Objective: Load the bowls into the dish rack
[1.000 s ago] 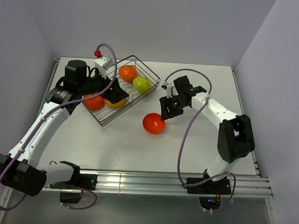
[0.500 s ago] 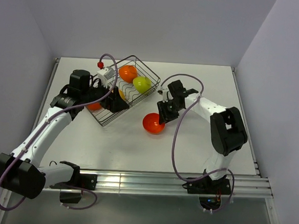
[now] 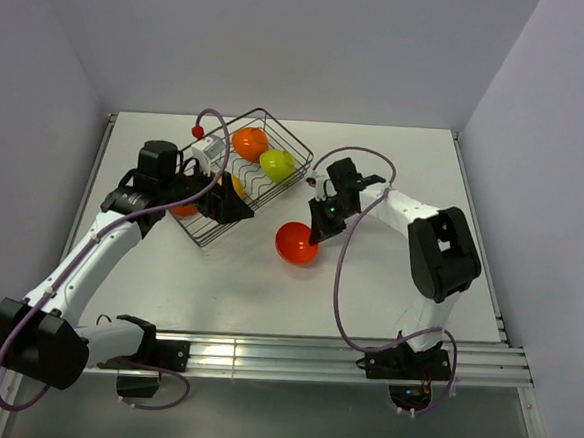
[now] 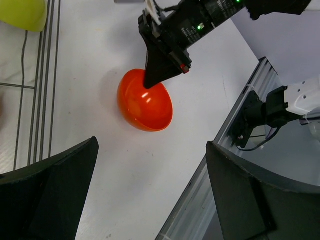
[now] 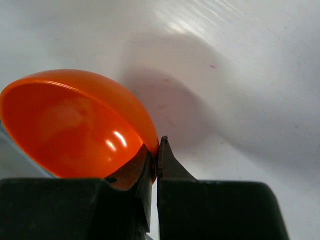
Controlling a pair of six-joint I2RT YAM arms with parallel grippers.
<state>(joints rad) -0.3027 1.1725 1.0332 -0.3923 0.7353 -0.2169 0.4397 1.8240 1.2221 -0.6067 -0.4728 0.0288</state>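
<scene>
White table: upper left, the dish rack seemingly holds four bowls. The fifth, a red-orange bowl, waits mid-frame, rim pinched by the closed right gripper. The left gripper gapes wide, empty.

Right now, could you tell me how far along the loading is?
Done: four bowls sit in the dish rack, two partly hidden by the left arm. In hand: the right end effector pinches the rim of the fifth, red-orange bowl, outside the rack. Left: lifting it in.
</scene>
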